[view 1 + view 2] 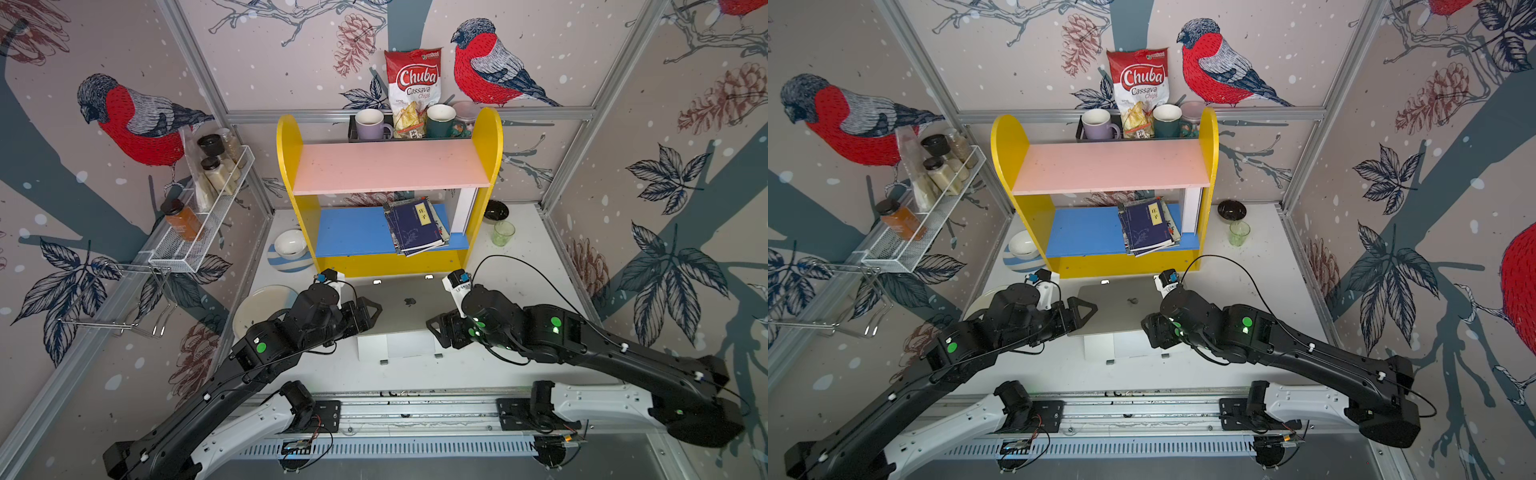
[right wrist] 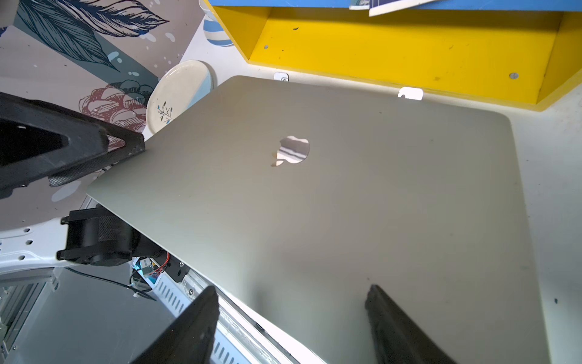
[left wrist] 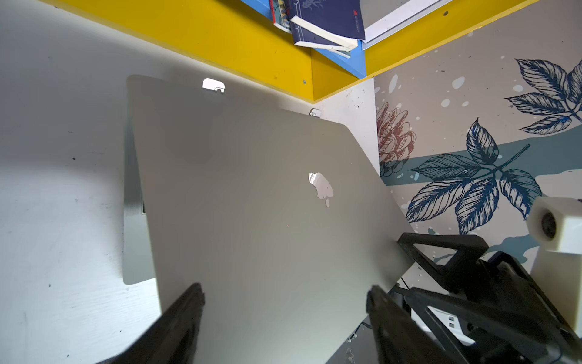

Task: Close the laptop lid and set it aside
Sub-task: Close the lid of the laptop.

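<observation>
Silver aluminium laptop lid (image 1: pixel 390 311): judged stiff, slick, thin; take at side edges. My left pincer (image 3: pixel 285 286), right pincer (image 2: pixel 293 287) gaping, empty.

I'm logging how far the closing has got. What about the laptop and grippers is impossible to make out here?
- Keyboard and screen: hidden under the laptop lid in every view.
- Lid's side edges: covered in both top views by the left gripper and right gripper, so contact is unclear.
- Lid edge nearest each gripper: runs out of frame in its wrist view.
</observation>
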`<state>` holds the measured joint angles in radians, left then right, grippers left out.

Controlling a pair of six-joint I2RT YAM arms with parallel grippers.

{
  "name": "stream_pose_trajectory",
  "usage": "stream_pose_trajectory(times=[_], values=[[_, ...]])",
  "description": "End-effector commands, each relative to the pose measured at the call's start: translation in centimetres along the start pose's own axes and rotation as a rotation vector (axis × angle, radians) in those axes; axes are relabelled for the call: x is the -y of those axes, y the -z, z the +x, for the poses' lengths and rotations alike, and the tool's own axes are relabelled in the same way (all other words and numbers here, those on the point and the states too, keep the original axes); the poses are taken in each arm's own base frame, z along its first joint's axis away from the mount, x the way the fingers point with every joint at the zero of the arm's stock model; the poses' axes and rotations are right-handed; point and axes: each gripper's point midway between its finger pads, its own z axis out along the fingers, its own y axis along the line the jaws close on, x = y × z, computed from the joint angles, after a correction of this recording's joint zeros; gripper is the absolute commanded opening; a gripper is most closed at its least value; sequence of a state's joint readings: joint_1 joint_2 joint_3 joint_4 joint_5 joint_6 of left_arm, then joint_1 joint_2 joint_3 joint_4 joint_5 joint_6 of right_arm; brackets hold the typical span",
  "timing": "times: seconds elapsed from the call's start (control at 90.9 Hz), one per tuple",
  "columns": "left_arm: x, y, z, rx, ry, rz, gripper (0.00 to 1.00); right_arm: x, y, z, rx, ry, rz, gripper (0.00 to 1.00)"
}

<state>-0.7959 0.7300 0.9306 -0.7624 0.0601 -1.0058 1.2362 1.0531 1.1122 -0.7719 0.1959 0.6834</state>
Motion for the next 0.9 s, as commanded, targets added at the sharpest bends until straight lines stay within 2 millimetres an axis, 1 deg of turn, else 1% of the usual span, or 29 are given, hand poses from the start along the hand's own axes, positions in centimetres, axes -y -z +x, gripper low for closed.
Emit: stream_pose_trajectory(times=[0.0, 0.187, 0.506, 0.638, 0.891], values=[[-0.9, -0.1, 0.7, -0.016, 0.013, -0.015, 0.81, 0.0, -0.2, 0.4, -0.002, -0.021, -0.001, 0.74], [-1.7, -0.7, 1.2, -0.021, 0.031, -0.022, 0.81, 0.1, -0.8, 1.2, -0.017, -0.025, -0.004, 0.77], [-2.4, -1.9, 1.8, -0.041, 0.041, -0.035, 0.81, 0.4, -1.8, 2.4, -0.039, -0.027, -0.001, 0.79], [-2.7, -2.3, 2.0, -0.045, 0.048, -0.036, 0.81, 0.7, -2.5, 2.9, -0.050, -0.026, 0.007, 0.79], [-4.0, -3.5, 2.7, -0.053, 0.066, -0.055, 0.81, 1.3, -3.9, 3.9, -0.071, -0.025, 0.027, 0.79]])
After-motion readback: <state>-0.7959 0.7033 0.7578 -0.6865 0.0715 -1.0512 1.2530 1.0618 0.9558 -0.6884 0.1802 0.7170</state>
